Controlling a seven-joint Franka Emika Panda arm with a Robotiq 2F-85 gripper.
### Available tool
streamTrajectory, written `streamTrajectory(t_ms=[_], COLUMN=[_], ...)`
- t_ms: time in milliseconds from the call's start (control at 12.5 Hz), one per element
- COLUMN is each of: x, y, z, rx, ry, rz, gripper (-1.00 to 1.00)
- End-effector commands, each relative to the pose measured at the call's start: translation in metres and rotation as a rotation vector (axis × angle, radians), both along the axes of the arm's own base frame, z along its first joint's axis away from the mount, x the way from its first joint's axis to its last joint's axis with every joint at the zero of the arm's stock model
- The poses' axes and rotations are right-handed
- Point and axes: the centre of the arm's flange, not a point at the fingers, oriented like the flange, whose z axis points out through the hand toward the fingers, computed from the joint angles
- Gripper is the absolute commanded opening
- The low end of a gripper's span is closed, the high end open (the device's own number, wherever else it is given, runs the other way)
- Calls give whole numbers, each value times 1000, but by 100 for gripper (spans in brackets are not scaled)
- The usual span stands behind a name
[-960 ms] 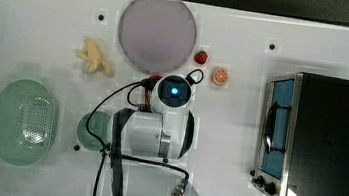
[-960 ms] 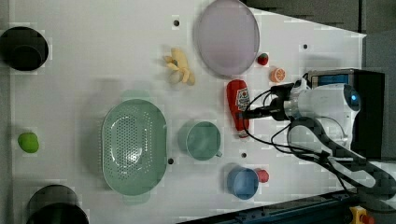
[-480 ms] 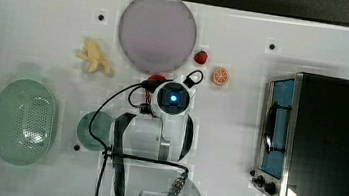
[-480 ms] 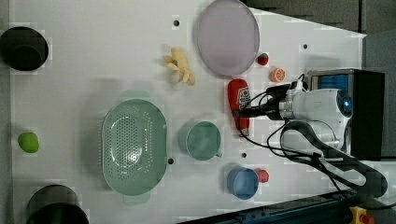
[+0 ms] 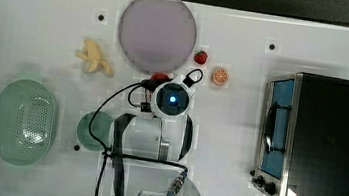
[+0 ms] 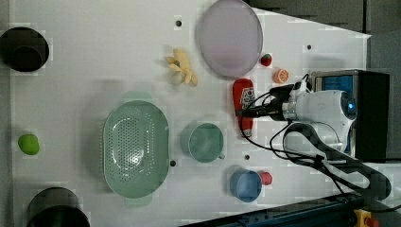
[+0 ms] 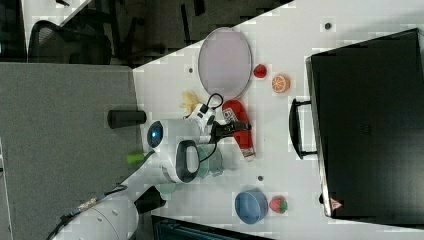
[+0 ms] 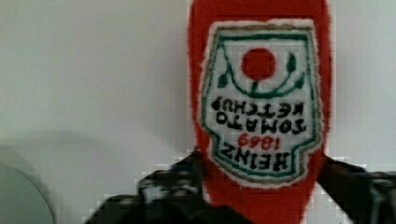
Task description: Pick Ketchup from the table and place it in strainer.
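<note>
Wrist view: fingers (image 8: 261,196) straddle the Ketchup (image 8: 259,93), one dark pad on each flank, closing in but grip not yet clearly firm. Risk: soft fabric bottle lying flat on the table (image 6: 94,71) could squirt sideways or roll if pads bite off-centre. Label reads "HEINZ 1869 TOMATO KETCHUP". Left view: bottle centre-right of frame, strainer (image 6: 136,149) well apart at lower left.

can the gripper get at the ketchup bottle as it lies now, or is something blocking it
Probably yes. The gripper is already down at the Ketchup, one finger on each side of the bottle in the wrist view. The green mug stands apart from it and the purple plate lies beyond its end, so the sides look free.
</note>
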Motion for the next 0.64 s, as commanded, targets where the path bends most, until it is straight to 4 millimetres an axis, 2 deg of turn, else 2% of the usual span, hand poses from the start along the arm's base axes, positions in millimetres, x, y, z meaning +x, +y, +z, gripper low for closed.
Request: streamTrajectory(t_ms=[80,240,400,640], x=[10,15,18,19], y=[-1,1,3,17], z=[16,39,74,149], rx=[0,-6,-18,-40], ry=[-38,-58,-55,-50], rz=[24,30,-6,-3], gripper=[23,23,23,23])
